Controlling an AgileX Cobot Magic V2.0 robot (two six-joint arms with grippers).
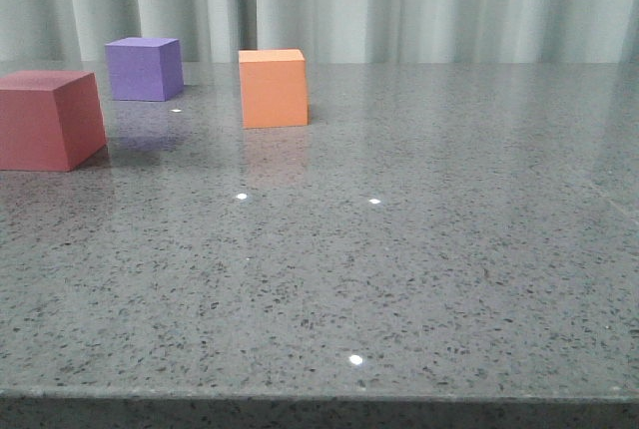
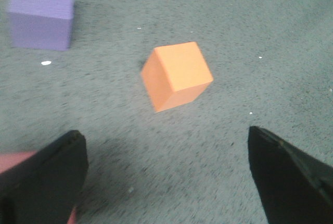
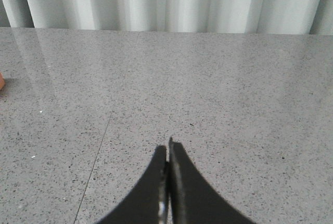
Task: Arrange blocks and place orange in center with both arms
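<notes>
Red-pink cube (image 1: pixel 48 118) nearest, at nine o'clock; purple cube (image 1: pixel 145 68), orange cube (image 1: pixel 273 88) beyond. Left gripper (image 2: pixel 166 177) jaws wide, empty; right gripper (image 3: pixel 167 153) jaws closed, empty.

This looks like a robot test room or lab set-up, not a home. The bench (image 1: pixel 419 279) is a broad slab of grey speckled stone-like material, polished enough to throw back small points of ceiling light and faint reflections. Behind it hangs a pale pleated curtain (image 1: pixel 419 5) running the full width, closing off whatever lies beyond, the way a recording backdrop does. The only things set out are three plain foam cubes (image 1: pixel 273 88) in red-pink, purple and orange, plain test props with no markings. Black robot fingers (image 2: pixel 291 182) show at the edge of the wrist views. No household or shop goods show anywhere.
</notes>
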